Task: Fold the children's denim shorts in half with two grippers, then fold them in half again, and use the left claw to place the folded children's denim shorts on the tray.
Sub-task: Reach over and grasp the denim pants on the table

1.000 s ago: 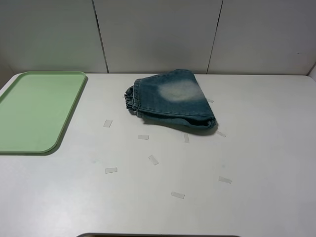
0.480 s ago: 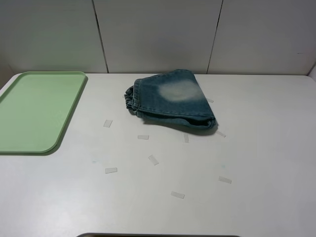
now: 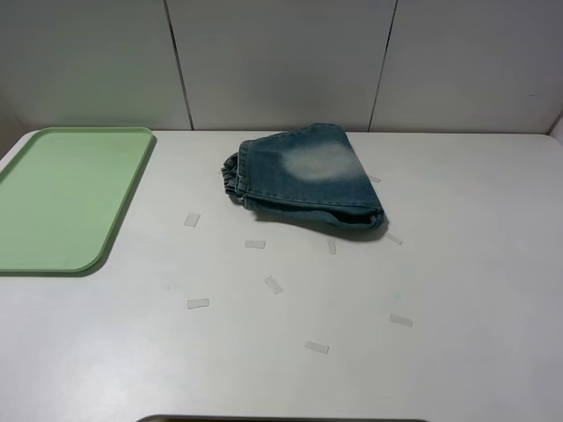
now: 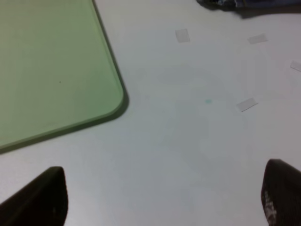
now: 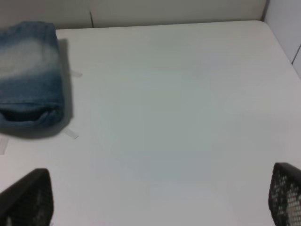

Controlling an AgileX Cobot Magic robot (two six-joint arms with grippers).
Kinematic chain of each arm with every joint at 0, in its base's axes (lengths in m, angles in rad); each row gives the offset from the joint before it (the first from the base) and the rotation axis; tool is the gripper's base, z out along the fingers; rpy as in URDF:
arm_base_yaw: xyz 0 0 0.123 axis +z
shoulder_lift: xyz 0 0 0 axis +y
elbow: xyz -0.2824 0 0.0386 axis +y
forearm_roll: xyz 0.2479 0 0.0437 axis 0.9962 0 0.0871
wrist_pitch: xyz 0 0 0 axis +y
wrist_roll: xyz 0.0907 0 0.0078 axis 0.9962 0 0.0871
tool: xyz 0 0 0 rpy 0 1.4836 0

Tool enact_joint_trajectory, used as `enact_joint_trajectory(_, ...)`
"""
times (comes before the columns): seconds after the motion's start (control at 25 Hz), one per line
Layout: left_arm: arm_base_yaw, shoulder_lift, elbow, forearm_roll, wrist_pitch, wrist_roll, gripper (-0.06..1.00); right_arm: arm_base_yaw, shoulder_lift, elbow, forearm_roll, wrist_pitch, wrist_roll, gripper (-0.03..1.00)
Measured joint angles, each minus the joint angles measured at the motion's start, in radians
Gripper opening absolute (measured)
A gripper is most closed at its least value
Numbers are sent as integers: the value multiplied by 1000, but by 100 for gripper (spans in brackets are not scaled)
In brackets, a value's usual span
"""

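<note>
Looking back one second: only my right tool moved, down a little. Small blue denim shorts with pale faded patch (image 3: 303, 180) lie in same spot, toward back of white desk (image 3: 457, 264), well apart from flat pale green plastic tray (image 3: 62, 198) at left. Shorts look folded, so I think carry to tray not started. Long way of bundle runs left to right, right end slanting to front. Bunched waistband (image 3: 231, 176) faces tray. My left tool (image 4: 162, 197) wide open, holds nothing. My right tool (image 5: 157, 197) same.
</note>
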Motion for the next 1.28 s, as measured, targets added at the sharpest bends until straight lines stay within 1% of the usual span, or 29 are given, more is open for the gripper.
enact_joint_trajectory(1.28,0,0,0,0,0,0,81,0,0,0,-1,0,4,69)
